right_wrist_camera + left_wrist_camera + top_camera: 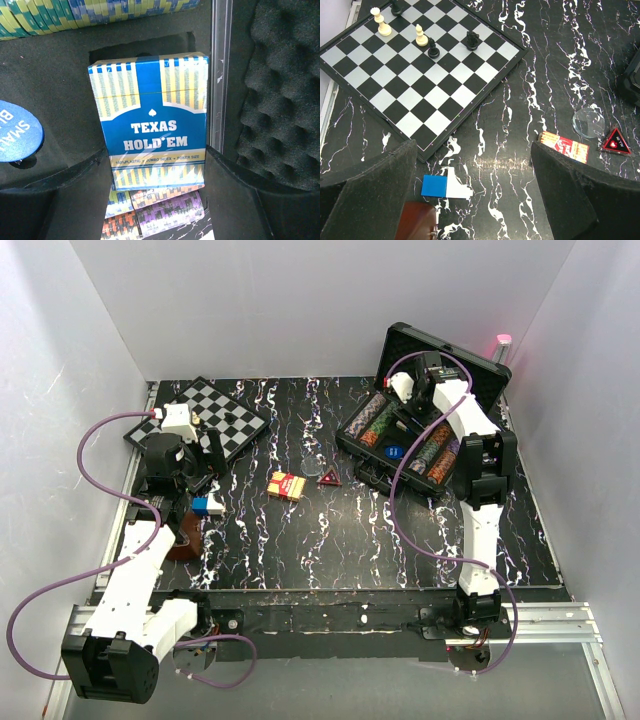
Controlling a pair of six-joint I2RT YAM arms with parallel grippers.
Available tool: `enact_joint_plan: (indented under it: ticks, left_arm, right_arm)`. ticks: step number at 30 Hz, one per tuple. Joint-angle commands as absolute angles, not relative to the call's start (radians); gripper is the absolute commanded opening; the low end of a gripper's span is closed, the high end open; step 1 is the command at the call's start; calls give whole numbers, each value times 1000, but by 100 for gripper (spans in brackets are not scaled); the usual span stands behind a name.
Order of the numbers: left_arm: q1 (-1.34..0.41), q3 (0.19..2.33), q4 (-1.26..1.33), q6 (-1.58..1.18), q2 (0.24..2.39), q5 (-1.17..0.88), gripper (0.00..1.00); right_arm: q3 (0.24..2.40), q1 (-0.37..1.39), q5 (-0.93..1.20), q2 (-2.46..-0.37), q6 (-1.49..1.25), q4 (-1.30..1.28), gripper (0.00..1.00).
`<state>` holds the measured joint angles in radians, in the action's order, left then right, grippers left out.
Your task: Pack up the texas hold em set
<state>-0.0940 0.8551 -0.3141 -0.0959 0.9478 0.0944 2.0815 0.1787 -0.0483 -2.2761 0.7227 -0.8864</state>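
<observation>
The black briefcase point(476, 375) stands open at the back right, with rows of multicoloured chips point(372, 425) and a blue disc point(392, 452) in its foam. My right gripper point(410, 412) hangs over the case. In the right wrist view the gripper point(156, 161) is shut on a blue "Texas Hold'em" card box point(150, 120), held over a foam slot beside the blue disc point(15, 132). A red card box point(287, 485) lies on the table mid-field and also shows in the left wrist view point(565, 147). My left gripper point(472, 150) is open and empty above the table. No yellow disc shows.
A chessboard point(200, 418) with a few pieces sits at the back left. A blue-white block point(445, 186) and a brown object point(417, 220) lie under my left gripper point(205, 455). A clear disc point(588, 122) and a red-black triangle point(616, 141) lie by the red box.
</observation>
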Motion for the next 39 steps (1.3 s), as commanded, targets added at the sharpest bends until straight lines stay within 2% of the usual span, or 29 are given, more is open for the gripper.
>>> enact_joint_plan:
  ticks: [1,6,7,8,10,24,26,35,39]
  left_arm:
    - [-98,861,-314,-86,937,103,98]
    - [-98,862,-311,-86,940,101,98]
    - [-98,862,-311,-86,940,101,98]
    - [-98,862,-311,-84,943,101,98]
    - [-98,862,-311,-84,942,100,98]
    - [-100,861,-308,-86,937,94,98]
    - [-101,861,-310,-86,934,94,98]
    - [-100,861,-310,-84,925,94,98]
    - [-101,861,-310,-84,922,95,98]
  right_arm:
    - [2109,184,8,-2306,749,-864,25]
    - [2100,184,5,-2299,739,-816,30]
    - [2103,186,5,-2298,735,-810,33]
    - [2105,186,5,-2296,730,-802,46]
    - [2112,186,-31,-2298,721,-795,56]
    - [2083,192,-132,-2249,675,-683,85]
    - [2076,192,-138,-2238,678,-670,87]
    - [2023,199,-124,-2151,628,-646,86]
    - [1896,199,-89,-2033,542,-527,84]
